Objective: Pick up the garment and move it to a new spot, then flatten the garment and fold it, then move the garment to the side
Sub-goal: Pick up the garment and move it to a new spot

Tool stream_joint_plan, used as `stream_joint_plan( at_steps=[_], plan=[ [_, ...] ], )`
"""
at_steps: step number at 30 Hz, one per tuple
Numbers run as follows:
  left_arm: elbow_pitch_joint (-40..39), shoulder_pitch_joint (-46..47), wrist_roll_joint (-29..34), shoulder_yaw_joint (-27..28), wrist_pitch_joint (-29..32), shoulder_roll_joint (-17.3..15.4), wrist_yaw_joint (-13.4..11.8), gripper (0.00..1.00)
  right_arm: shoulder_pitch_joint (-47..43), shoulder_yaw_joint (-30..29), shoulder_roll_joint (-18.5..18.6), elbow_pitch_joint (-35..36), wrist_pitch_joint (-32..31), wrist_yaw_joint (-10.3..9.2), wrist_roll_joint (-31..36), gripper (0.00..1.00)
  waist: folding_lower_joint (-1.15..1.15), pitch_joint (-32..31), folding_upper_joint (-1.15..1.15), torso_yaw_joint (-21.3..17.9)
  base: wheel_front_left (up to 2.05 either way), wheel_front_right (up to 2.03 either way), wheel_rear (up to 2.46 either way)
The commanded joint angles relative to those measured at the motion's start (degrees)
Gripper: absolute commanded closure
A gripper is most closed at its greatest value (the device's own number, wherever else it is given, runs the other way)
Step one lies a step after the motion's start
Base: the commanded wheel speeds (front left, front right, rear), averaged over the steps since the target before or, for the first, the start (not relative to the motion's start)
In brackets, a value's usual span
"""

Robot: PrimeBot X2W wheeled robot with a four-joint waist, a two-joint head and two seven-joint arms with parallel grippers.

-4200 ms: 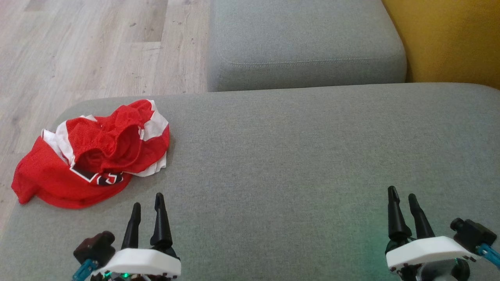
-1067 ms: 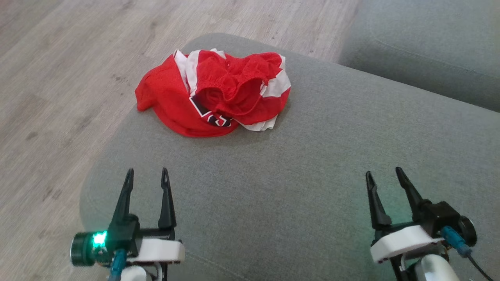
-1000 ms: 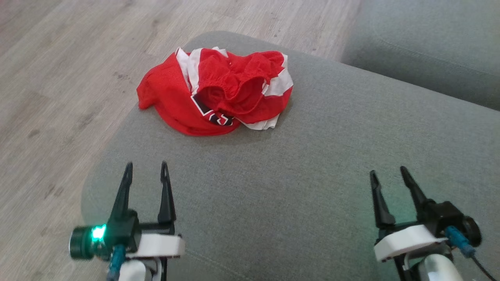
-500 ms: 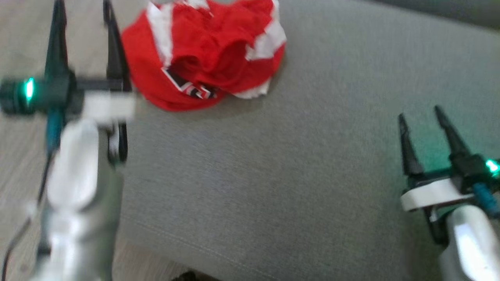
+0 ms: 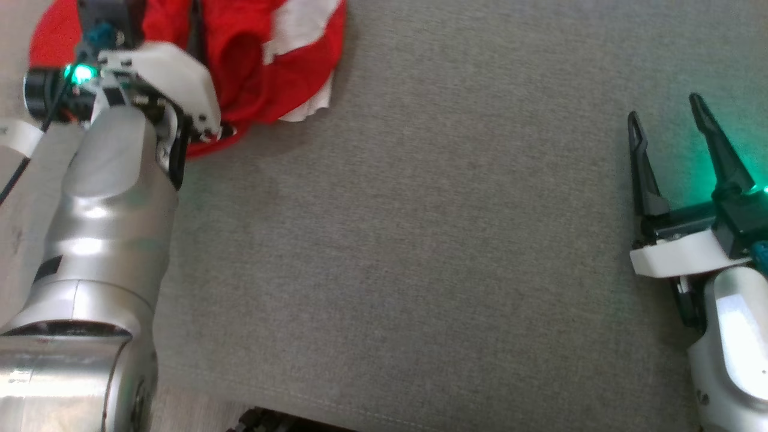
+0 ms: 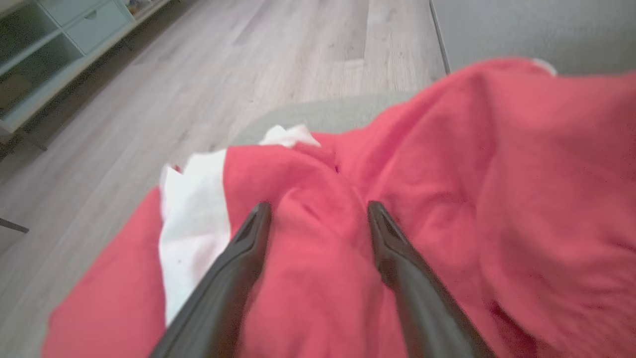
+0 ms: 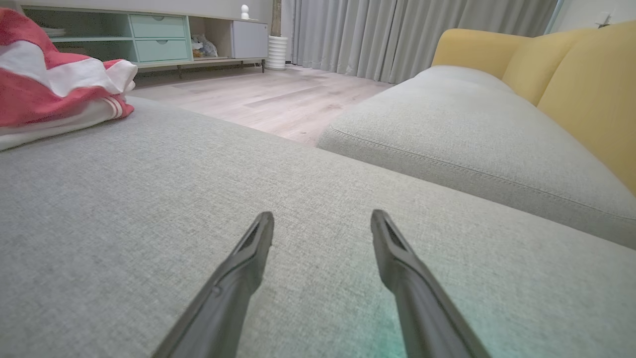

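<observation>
1. A crumpled red and white garment point(image 5: 252, 72) lies at the far left corner of a grey sofa cushion point(image 5: 420, 240). Part of it sits close to the cushion's left edge, with wooden floor point(image 6: 248, 74) just beyond.
2. The left gripper point(image 6: 319, 209) is over the heap. Its two dark fingers are spread wide with a red ridge of cloth between the tips, and nothing is clamped. Whether the tips touch the cloth cannot be told.
3. The right gripper point(image 5: 665, 111) hovers above bare cushion near the right edge, fingers spread and empty, well apart from the garment.
4. Risk: the left fingers may close on only the top fold. The heap looks loose and layered, so a thin pinch could slide out on the lift.
5. Risk: pressing down or forward could shove the heap over the left edge onto the floor, because it lies at the corner.
6. Risk: reaching too deep could pinch the cushion cover along with the cloth, since the cushion looks soft and would likely give.
7. Risk: a one-handed lift from the middle would likely leave the garment bunched with its ends dragging. That would make flattening harder, and the right gripper is too far off to help.
</observation>
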State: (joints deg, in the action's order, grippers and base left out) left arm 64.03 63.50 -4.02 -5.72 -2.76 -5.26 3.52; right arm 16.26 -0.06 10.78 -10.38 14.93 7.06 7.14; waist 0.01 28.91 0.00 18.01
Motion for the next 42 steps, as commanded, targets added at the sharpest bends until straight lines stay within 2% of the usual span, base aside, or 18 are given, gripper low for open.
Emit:
stream_joint_plan(
  at_steps=[1, 2, 3, 4, 10, 14, 18, 22, 28, 29, 37, 42],
  plan=[
    [0.9, 1.5, 0.2, 0.6, -0.2, -3.8, -0.4, 0.00, -0.9, 0.9, 0.7, -0.1, 0.1, 0.43, 0.2, 0.00, -0.01, 1.3, 0.00, -1.4, 0.00, 0.00, 0.00],
    [2.3, 1.7, 0.4, 0.4, 0.0, -3.9, -0.6, 0.00, -1.0, 0.9, 0.7, 0.0, 0.1, 0.43, 0.2, 0.00, -0.01, 1.4, 0.00, -1.5, 0.00, 0.00, 0.00],
    [3.6, 2.0, 0.5, 0.2, 0.2, -4.0, -0.7, 0.76, -1.0, 0.8, 0.8, 0.0, 0.1, 0.43, 0.2, 0.00, -0.01, 1.4, 0.00, -1.5, 0.00, 0.00, 0.00],
    [4.5, 2.3, 0.6, -0.1, -0.1, -4.1, -0.9, 1.00, -1.1, 0.7, 0.8, 0.0, 0.1, 0.43, 0.2, 0.00, -0.01, 1.5, 0.00, -1.6, 0.00, 0.00, 0.00],
    [4.6, 4.9, 2.5, -2.2, -8.6, -4.9, -3.0, 1.00, -1.5, 1.2, 0.4, -1.4, 0.1, 0.43, -0.2, 0.00, -0.01, -1.0, 0.00, -1.4, 0.00, 0.00, 0.00],
    [2.9, 6.1, 3.6, -4.3, -11.5, -4.5, -1.6, 1.00, -2.5, 2.0, -1.2, -2.4, 0.1, 0.43, -1.2, 0.00, -0.01, -6.7, 0.00, -2.1, 0.00, 0.00, 0.00],
    [-0.9, 7.3, 5.2, -7.1, -12.1, -4.1, 0.3, 1.00, -4.1, 2.8, -3.7, -3.2, 0.1, 0.43, -2.2, 0.00, -0.01, -13.0, 0.00, -4.7, 0.00, 0.00, 0.00],
    [-10.3, 6.5, 6.3, -11.0, -12.2, -4.0, 2.7, 1.00, -7.3, 3.9, -6.6, -3.4, 0.1, 0.43, -3.7, 0.00, -0.01, -21.4, 0.00, -10.9, 0.00, 0.00, 0.00],
    [-16.5, 4.5, 3.6, -15.1, -12.2, -3.2, 3.8, 1.00, -12.2, 6.4, -7.8, -3.0, 0.1, 0.43, -4.9, 0.00, -0.01, -29.2, 0.00, -21.3, 0.00, 0.00, 0.00],
    [-16.5, 4.5, 3.6, -15.1, -12.2, -3.2, 3.8, 1.00, -12.2, 6.4, -7.8, -3.0, 0.1, 0.43, -4.9, 0.00, -0.01, -29.2, 0.00, -21.3, 0.00, 0.00, 0.00],
    [-20.6, 4.5, -4.0, -20.9, -11.9, -1.9, 3.9, 1.00, -15.3, 8.8, -7.9, -2.1, 0.1, 0.43, -7.1, 0.00, -0.01, -32.1, 0.00, -34.1, 0.00, 0.00, 0.00],
    [-20.3, 1.4, -8.2, -24.6, -11.5, -0.8, 4.0, 1.00, -15.5, 10.0, -7.9, -1.5, 0.1, 0.43, -8.2, 0.00, -0.01, -30.9, 0.00, -39.6, 0.00, 0.00, 0.00]
  ],
)
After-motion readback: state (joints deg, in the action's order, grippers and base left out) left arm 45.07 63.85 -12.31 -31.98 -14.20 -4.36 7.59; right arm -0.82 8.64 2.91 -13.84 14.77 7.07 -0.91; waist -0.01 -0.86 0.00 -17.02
